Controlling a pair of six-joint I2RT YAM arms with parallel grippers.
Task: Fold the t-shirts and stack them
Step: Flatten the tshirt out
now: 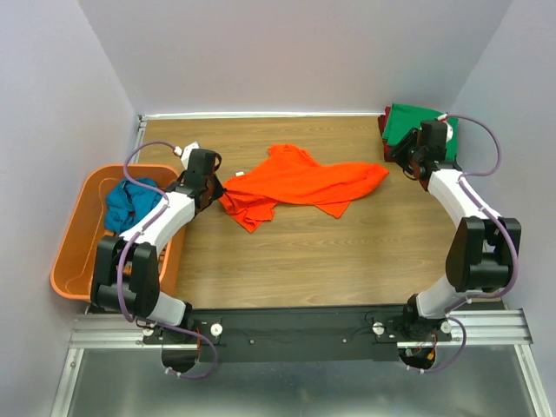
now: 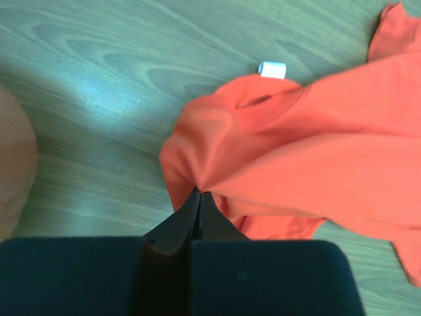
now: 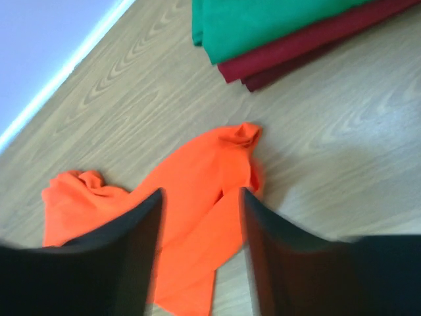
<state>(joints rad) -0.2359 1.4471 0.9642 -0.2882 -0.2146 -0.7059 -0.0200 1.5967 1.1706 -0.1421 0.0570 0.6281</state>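
The orange t-shirt [image 1: 300, 184] lies crumpled and spread across the middle of the table. My left gripper [image 1: 215, 186] is at the shirt's left edge, near the collar and its white label [image 2: 272, 69]. Its jaws [image 2: 199, 193] are shut, pinching a puckered fold of the orange t-shirt [image 2: 296, 151]. My right gripper [image 1: 408, 162] hovers off the shirt's right end, open, with nothing between its fingers [image 3: 200, 197]; the orange cloth [image 3: 197, 178] lies below them. A folded green t-shirt [image 3: 263, 23] rests on a folded dark red one [image 3: 309, 47] at the far right corner. A teal-blue t-shirt [image 1: 130, 204] is bunched in the basket.
An orange plastic basket [image 1: 74, 252] sits at the table's left edge beside my left arm. The green and dark red stack [image 1: 407, 123] is close behind my right wrist. The walls stand near on three sides.
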